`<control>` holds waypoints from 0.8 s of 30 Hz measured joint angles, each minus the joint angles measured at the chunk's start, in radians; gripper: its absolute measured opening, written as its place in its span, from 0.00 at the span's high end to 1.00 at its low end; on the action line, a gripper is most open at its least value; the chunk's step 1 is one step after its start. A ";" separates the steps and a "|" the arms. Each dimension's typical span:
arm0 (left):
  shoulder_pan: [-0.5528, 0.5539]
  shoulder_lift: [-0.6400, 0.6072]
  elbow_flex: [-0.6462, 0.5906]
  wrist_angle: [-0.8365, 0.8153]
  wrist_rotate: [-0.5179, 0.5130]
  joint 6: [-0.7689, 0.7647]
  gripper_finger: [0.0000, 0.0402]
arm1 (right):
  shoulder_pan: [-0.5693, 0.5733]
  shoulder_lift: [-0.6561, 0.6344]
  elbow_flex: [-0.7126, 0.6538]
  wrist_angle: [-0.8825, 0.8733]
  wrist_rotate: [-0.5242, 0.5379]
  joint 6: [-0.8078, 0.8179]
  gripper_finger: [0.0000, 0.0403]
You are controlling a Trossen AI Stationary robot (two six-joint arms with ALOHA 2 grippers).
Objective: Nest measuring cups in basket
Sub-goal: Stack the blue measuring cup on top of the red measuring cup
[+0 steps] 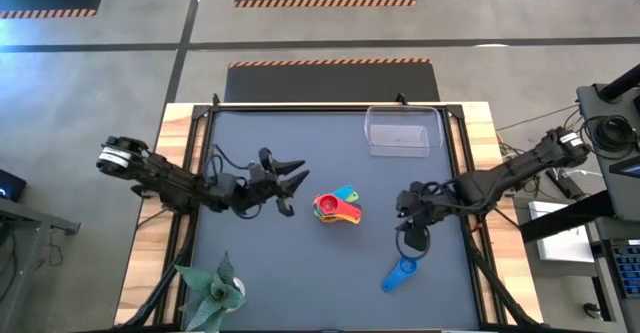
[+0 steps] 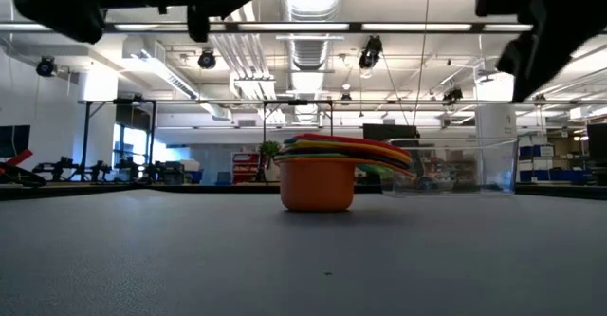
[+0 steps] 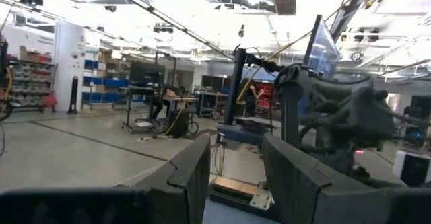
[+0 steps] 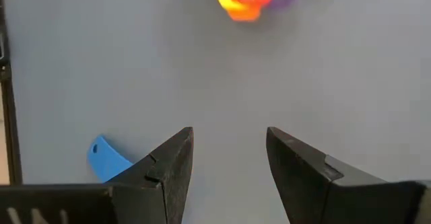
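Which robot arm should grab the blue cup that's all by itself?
The right one. Its open claw hangs just beside the blue cup, while the left claw is across the table, past the stack of cups.

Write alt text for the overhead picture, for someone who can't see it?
Seen from above, two dark robot arms reach over a grey table toward a nested stack of colourful measuring cups at its centre. The left gripper and right gripper are both open and empty; a blue cup lies apart, and the clear basket sits empty.

An industrial robotics lab: striped floor markings (image 1: 325, 1), exposed ceiling ducts (image 2: 313, 12), equipment racks (image 3: 108, 89).
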 joint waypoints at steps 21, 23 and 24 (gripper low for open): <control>-0.002 0.217 0.321 0.013 0.142 0.121 0.70 | 0.187 -0.020 -0.068 0.017 0.181 0.463 0.56; -0.001 0.217 0.321 0.034 0.142 0.121 0.70 | 0.190 -0.019 -0.068 0.017 0.183 0.490 0.56; -0.001 0.217 0.321 0.045 0.142 0.121 0.70 | 0.190 -0.019 -0.068 0.017 0.183 0.504 0.56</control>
